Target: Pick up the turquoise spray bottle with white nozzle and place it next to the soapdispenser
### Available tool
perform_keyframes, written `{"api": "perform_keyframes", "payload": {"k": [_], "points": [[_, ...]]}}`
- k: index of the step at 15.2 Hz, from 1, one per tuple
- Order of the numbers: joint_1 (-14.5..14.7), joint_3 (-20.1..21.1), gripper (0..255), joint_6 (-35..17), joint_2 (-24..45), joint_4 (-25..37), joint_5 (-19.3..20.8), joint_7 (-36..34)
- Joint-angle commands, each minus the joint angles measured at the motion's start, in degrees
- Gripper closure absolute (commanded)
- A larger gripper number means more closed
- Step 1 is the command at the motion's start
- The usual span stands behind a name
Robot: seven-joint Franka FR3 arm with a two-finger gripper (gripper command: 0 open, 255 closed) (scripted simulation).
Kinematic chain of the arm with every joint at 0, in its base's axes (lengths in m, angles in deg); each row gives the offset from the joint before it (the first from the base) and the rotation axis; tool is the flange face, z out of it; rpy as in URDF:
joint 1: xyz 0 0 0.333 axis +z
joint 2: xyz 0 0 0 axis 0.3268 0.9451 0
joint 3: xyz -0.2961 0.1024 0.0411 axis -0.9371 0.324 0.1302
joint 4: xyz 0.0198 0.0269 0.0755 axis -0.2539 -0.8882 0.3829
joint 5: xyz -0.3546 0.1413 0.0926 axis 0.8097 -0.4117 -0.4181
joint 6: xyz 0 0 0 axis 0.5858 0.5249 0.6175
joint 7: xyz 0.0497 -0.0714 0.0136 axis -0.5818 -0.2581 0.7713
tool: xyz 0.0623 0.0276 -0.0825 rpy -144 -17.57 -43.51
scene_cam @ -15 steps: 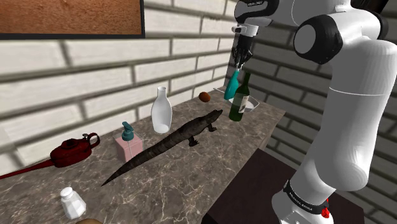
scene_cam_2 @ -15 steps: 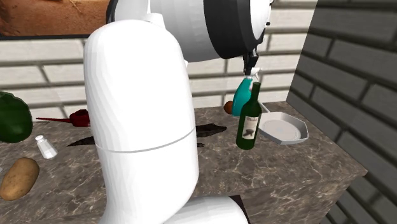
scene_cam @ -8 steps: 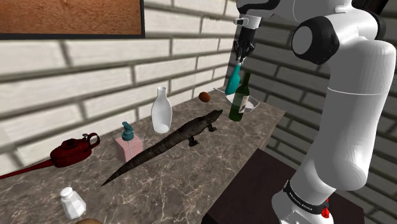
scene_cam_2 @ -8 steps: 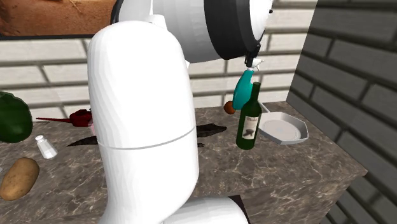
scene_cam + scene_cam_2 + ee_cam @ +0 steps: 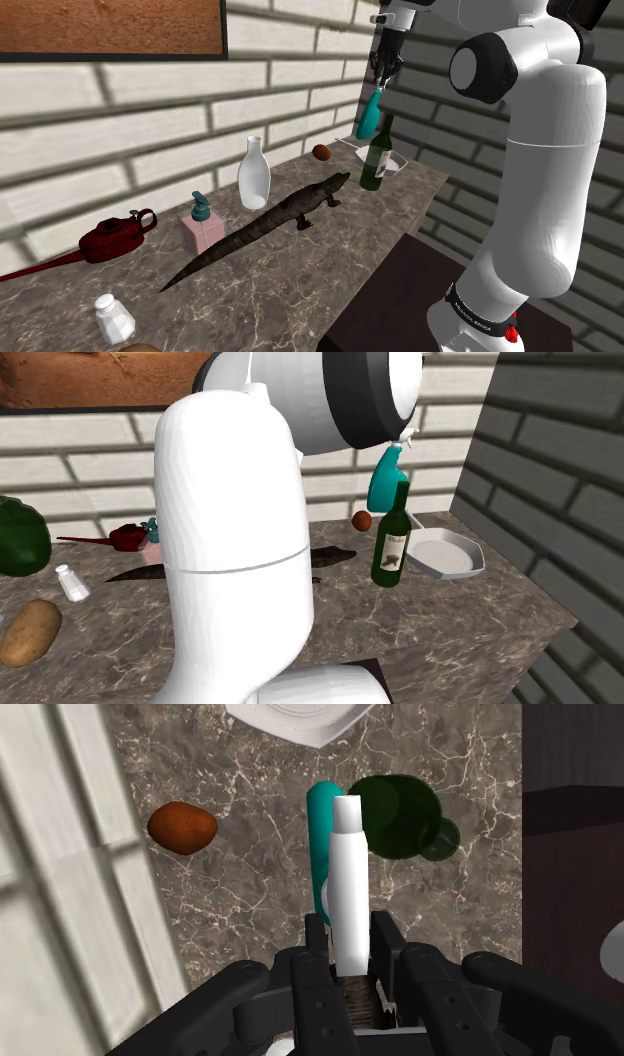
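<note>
Between the fingers [image 5: 316,936] you have the spray bottle [image 5: 347,874] clamped by its white nozzle. The two black fingers press against either side of it, and the bottle hangs below them, well above the table [image 5: 300,290]. You can judge the pick-up as done and the carry as the step in hand. Beneath the fingers, just beside the hanging bottle, stands a dark green wine bottle [image 5: 376,158]. A white dish [image 5: 445,555] lies just past it, and a brown rounded lump [image 5: 182,827] sits off to the other side of the fingers, near the brick wall. Your goal, the soap dispenser [image 5: 201,225], is a pink block with a teal pump. It stands far from the fingers, along the table toward the shoulder view's left, beyond a white bottle [image 5: 254,175] and a long dark alligator figure [image 5: 270,222]. Your next move probably calls for holding height until the load is clear of the wine bottle's neck. You would then travel across above the alligator figure and the white bottle, and come down on bare table just beside the soap dispenser without knocking it. As for the spray bottle itself, you are carrying a slim, smooth turquoise body that narrows toward the neck, topped by a long white nozzle. Since the fingers hold it only by that nozzle, you should expect the body to swing if you move sharply.
</note>
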Motion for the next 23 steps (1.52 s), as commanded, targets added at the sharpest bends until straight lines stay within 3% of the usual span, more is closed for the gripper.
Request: {"api": "perform_keyframes", "payload": {"k": [1,6,11,13,16,19,23], "points": [[-1.05,0.08,255,2.27,1.01,3.14,-0.75,0.08],[-4.8,0.53,255,8.38,4.44,12.39,-3.36,0.31],[-10.46,1.67,255,15.35,9.2,24.24,-7.03,0.02],[-2.69,0.26,255,11.56,2.81,14.32,-2.53,-1.89],[6.02,-0.11,255,8.19,-4.84,4.66,3.26,-6.36],[12.55,1.17,255,6.2,-11.52,-2.24,8.51,-11.86],[18.54,4.64,255,5.01,-18.97,-8.93,14.15,-19.7]]}}
